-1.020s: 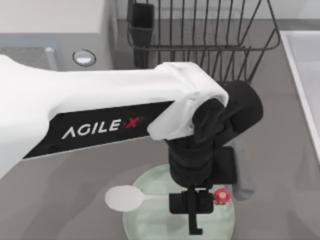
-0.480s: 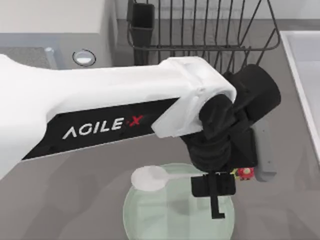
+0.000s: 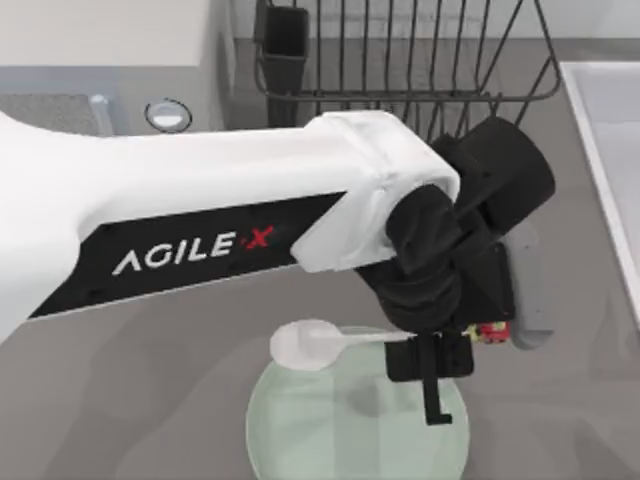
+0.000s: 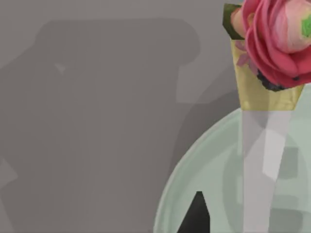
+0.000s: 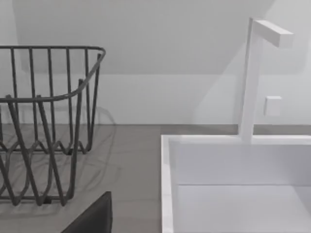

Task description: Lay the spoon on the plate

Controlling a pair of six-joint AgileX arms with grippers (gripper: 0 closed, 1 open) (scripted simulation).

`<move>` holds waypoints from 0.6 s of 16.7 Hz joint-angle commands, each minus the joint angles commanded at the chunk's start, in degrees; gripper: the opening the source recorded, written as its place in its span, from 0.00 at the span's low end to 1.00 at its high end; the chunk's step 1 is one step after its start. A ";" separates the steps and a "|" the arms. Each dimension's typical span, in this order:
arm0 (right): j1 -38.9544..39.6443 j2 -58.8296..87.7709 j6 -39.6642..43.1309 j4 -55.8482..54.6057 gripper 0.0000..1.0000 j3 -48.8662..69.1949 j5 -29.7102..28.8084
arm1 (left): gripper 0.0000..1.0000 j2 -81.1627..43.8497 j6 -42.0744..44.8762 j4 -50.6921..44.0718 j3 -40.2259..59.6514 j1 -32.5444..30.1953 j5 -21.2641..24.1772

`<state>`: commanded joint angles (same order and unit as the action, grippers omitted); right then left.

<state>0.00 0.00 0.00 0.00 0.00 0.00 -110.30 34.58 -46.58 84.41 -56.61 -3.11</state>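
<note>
The left arm reaches across the grey table (image 3: 150, 400) from the left, its black wrist bent downward over the plate (image 3: 300, 430). The left gripper (image 3: 432, 360) grasps the thin straight handle of the spoon (image 3: 310, 343); the white oval bowl hangs over the plate's rim on the far left part. The plate is round, glossy, pale mint-green, with a slightly raised rim. In the left wrist view a pink flower (image 4: 277, 39) appears at the handle's end. The dark wire rack (image 3: 400, 60) stands behind.

Left arm outstretched, tool (image 3: 430, 362) pointing down
</note>
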 joint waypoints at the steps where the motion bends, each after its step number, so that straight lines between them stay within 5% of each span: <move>1: 0.00 0.00 0.00 0.00 1.00 0.00 0.00 | 0.00 0.01 0.12 -0.11 -0.51 0.11 0.27; 10: 0.00 0.00 0.00 0.00 1.00 0.00 0.00 | 0.00 -3.63 0.74 -3.88 -7.36 0.05 3.77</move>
<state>0.00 0.00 0.00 0.00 0.00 0.00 -113.92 35.32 -50.46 77.05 -56.57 0.65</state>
